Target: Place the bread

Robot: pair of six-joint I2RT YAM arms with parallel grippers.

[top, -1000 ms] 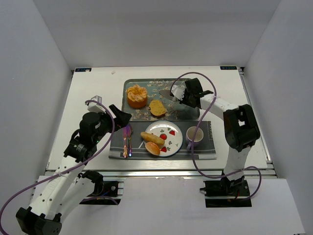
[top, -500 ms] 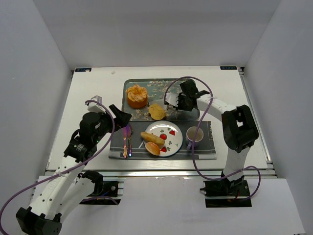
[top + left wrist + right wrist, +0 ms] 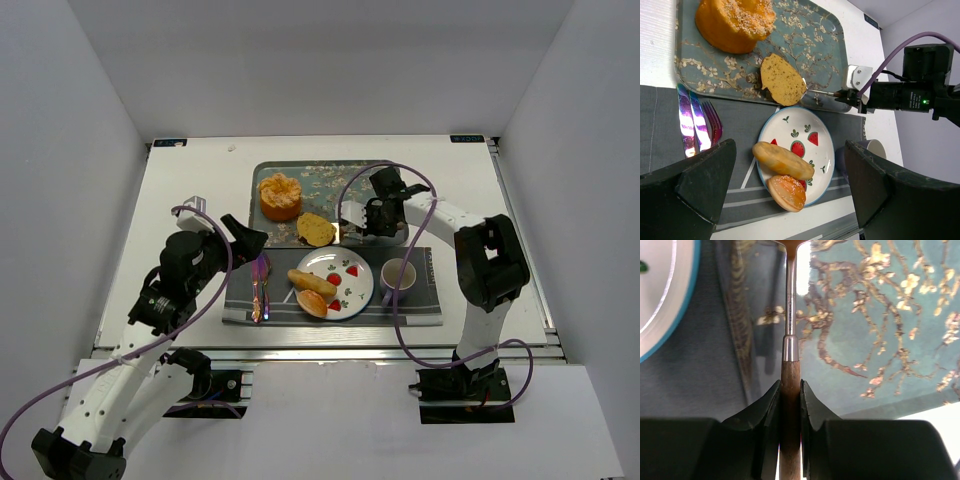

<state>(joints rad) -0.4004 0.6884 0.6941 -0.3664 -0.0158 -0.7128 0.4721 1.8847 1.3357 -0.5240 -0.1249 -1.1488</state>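
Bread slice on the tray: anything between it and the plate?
Only the raised near rim of the tray. The bread slice lies beside it, the plate just beyond. The plate's half facing the tray is bare; roll and bun sit on the other half.

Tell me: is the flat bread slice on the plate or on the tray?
On the tray. The slice lies at its near edge, against the spatula; the plate holds a roll and bun.

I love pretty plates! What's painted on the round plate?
The plate shows red watermelon slices and green sprigs on white, blue rim. Clearest in the left wrist view.
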